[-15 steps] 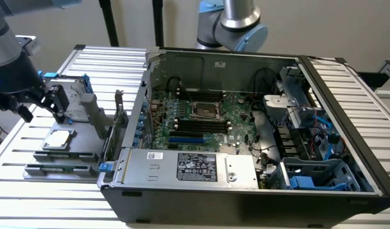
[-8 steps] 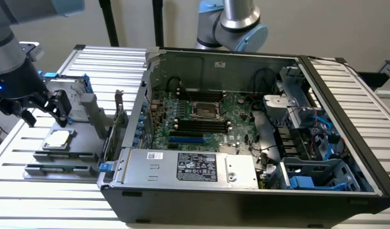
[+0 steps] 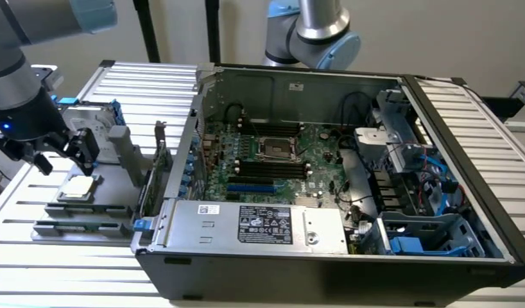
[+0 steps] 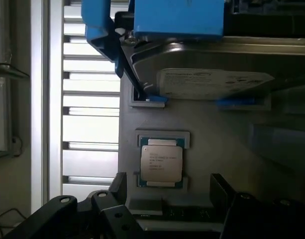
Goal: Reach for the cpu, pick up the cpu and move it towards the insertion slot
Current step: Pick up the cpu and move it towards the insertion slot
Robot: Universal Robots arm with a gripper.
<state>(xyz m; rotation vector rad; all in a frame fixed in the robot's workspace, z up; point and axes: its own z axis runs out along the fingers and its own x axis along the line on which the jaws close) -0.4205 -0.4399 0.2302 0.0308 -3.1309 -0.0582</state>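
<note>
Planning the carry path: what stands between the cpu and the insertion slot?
In the exterior view, grey upright holders and the case's side wall stand between the cpu and the slot.

Soft even light — glare on the slatted table (image 4: 90,127)

The exterior view looks down slantwise from well back over the computer case (image 3: 331,273). The wrist view faces straight down, close; both share the cpu (image 4: 161,162).
</note>
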